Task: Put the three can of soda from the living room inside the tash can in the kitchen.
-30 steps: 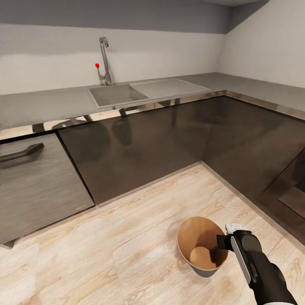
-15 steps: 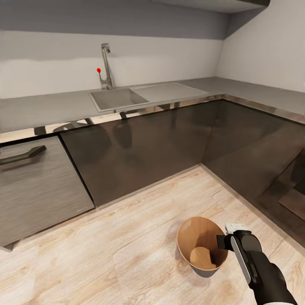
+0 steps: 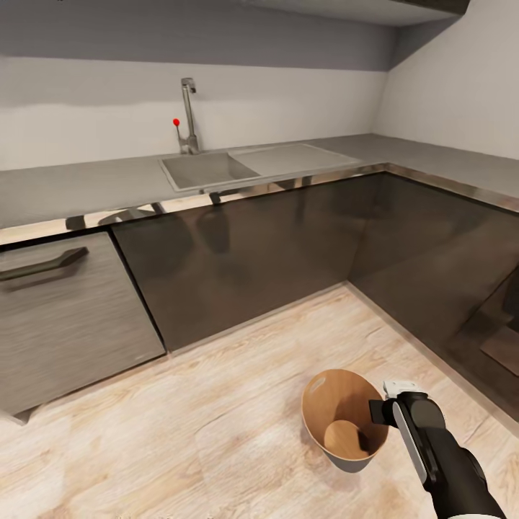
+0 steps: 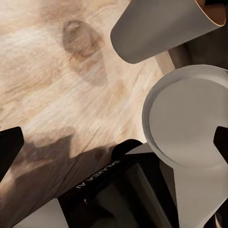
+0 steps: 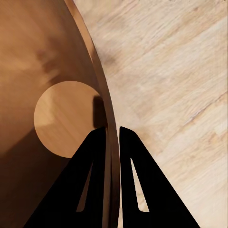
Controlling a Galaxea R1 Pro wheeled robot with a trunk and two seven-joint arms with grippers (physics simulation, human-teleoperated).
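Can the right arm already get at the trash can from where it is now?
Probably yes: the right gripper is already shut on the trash can rim, one finger inside, one outside.

— Type of premises?
— Domestic kitchen (image 3: pixel 288 216). L-shaped grey countertop (image 3: pixel 86 184) across mid-frame, with inset steel sink (image 3: pixel 209 169) and tall tap (image 3: pixel 189 115), centre-left.
— Further evidence?
— Glossy dark lower cabinets (image 3: pixel 252 252) beneath; a handled grey appliance front (image 3: pixel 65 317) at left; light wood floor (image 3: pixel 216 418) below.
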